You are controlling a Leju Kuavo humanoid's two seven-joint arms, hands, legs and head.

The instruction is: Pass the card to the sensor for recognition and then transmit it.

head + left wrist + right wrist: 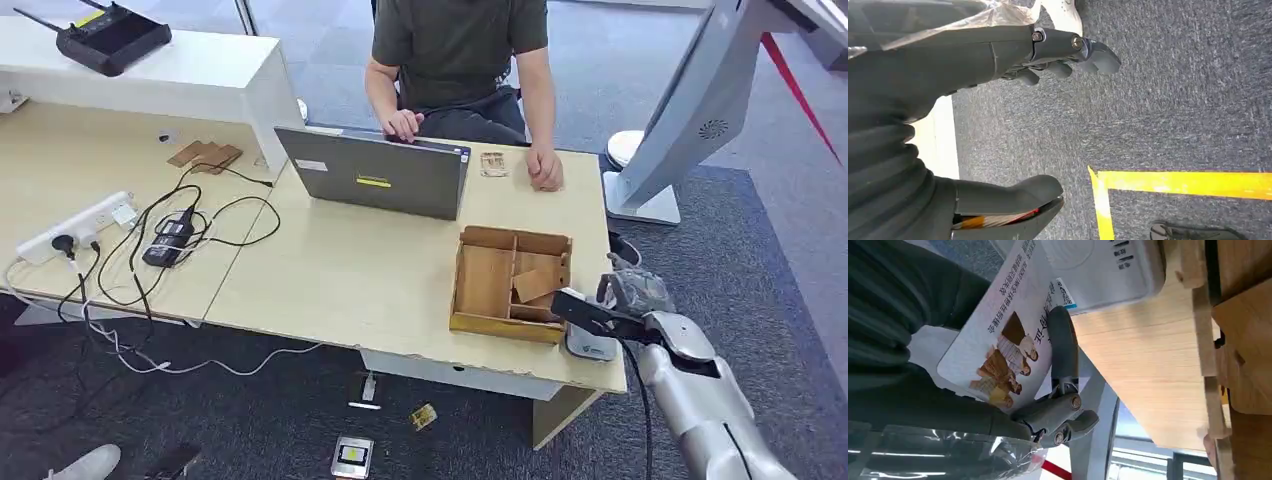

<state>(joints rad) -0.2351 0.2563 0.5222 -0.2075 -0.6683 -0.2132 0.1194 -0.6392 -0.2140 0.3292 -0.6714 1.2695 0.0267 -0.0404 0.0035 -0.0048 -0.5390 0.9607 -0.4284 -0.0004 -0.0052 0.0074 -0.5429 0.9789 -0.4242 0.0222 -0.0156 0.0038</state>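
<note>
My right hand (628, 297) holds a card (583, 309) at the table's near right corner, just above a small white sensor (591, 346). In the right wrist view the card (998, 335) is white with a printed picture and text, a dark finger (1063, 350) pressed across its face, its far edge overlapping the sensor (1098, 265). My left hand (973, 60) hangs over grey carpet with thumb and fingers apart and nothing in it.
A wooden compartment box (510, 285) stands just left of the sensor. A person sits across the table behind a grey laptop (380, 175), one hand (545, 170) resting beside another small card (493, 164). Cables and a power strip (80, 225) lie at left. Yellow floor tape (1188, 182) runs below.
</note>
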